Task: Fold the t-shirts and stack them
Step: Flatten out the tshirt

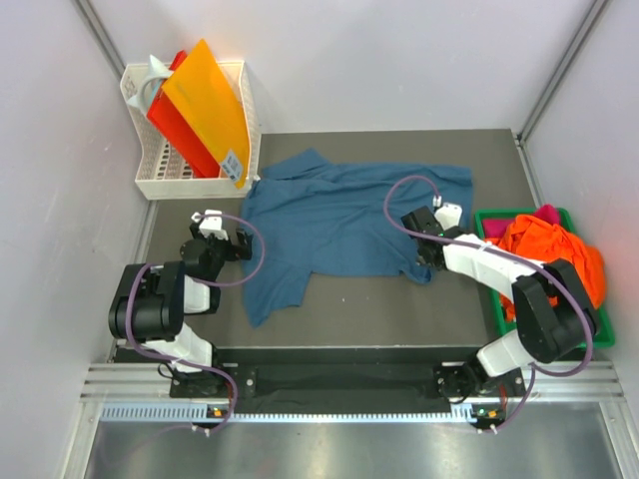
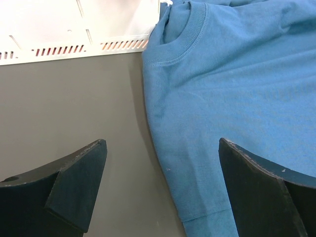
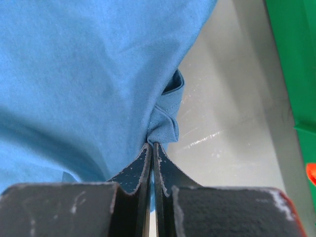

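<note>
Two tools on my screen: left tool (image 2: 162, 148) wide, gripping nothing, straddling sleeve-side edge of teal-blue t-shirt (image 1: 339, 220); right tool (image 3: 152, 146) pinched tight on same shirt's hem fold. I see shirt spread on surface (image 1: 399, 309). Orange t-shirt (image 1: 554, 254) heaped in green tray (image 1: 599, 334), right side.

View from the left wrist. The left pincer (image 2: 162, 143) is hanging with its jaws spread wide and nothing between them; one dark finger (image 2: 79, 168) is showing over the bare grey desk (image 2: 74, 98), the other over cloth. The teal-blue t-shirt (image 2: 237, 84) is lying flat on the desk, filling the right side, its ribbed collar (image 2: 190, 34) sitting at the top and a stitched hem (image 2: 207, 224) running at the bottom edge. A white slotted basket (image 2: 74, 24) is standing at upper left, just beside the collar.
</note>
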`<state>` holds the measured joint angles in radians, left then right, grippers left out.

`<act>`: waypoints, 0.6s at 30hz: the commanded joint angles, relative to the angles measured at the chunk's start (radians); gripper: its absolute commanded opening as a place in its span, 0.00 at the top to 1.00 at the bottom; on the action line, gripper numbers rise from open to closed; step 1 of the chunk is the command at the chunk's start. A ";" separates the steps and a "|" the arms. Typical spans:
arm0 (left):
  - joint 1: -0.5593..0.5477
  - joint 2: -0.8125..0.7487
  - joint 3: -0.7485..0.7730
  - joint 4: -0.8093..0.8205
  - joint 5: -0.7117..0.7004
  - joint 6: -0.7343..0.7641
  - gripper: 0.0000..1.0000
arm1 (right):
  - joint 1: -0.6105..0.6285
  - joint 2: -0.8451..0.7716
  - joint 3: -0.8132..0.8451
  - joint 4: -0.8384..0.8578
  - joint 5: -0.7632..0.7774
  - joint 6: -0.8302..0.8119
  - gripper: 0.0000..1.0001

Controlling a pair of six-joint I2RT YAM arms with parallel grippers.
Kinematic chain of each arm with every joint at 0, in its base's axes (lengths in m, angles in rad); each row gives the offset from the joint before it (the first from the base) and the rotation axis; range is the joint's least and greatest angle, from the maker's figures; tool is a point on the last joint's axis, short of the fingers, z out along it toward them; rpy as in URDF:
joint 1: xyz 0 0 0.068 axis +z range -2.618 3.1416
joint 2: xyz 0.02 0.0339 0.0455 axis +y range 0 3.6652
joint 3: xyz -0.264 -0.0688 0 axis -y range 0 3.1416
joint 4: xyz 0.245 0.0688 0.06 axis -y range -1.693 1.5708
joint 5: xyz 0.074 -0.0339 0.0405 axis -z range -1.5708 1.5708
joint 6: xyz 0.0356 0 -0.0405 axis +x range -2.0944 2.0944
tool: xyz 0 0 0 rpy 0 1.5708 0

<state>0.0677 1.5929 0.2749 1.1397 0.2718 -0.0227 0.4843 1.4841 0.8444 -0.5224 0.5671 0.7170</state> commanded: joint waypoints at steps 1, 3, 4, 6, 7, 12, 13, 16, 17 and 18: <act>-0.002 -0.005 0.017 0.028 0.006 0.013 0.01 | 0.011 -0.056 -0.007 0.036 -0.016 -0.019 1.00; 0.000 -0.007 0.017 0.028 0.004 0.013 0.01 | 0.011 -0.062 -0.021 0.047 -0.024 -0.025 1.00; 0.000 -0.007 0.017 0.028 0.006 0.013 0.01 | 0.011 -0.062 -0.025 0.050 -0.027 -0.025 1.00; -0.002 -0.007 0.017 0.028 0.006 0.013 0.01 | 0.011 -0.062 -0.037 0.051 -0.039 -0.028 1.00; -0.002 -0.005 0.017 0.028 0.006 0.013 0.01 | 0.013 -0.064 -0.044 0.059 -0.042 -0.030 1.00; -0.002 -0.005 0.017 0.028 0.004 0.013 0.01 | 0.011 -0.065 -0.073 0.067 -0.052 -0.051 1.00; -0.002 -0.004 0.018 0.025 -0.003 0.004 0.01 | 0.011 -0.064 -0.073 0.064 -0.053 -0.057 1.00; 0.000 -0.019 0.004 0.032 -0.062 -0.011 0.01 | 0.010 -0.074 -0.070 0.058 -0.050 -0.077 1.00; -0.009 -0.028 -0.005 0.046 -0.049 -0.002 0.01 | 0.010 -0.076 -0.074 0.062 -0.050 -0.082 1.00; -0.037 -0.025 -0.006 0.049 -0.134 0.009 0.01 | 0.008 -0.073 -0.071 0.064 -0.053 -0.091 1.00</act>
<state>0.0666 1.5925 0.2749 1.1393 0.2417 -0.0257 0.4843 1.4517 0.7719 -0.4927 0.5179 0.6636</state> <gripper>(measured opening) 0.990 0.007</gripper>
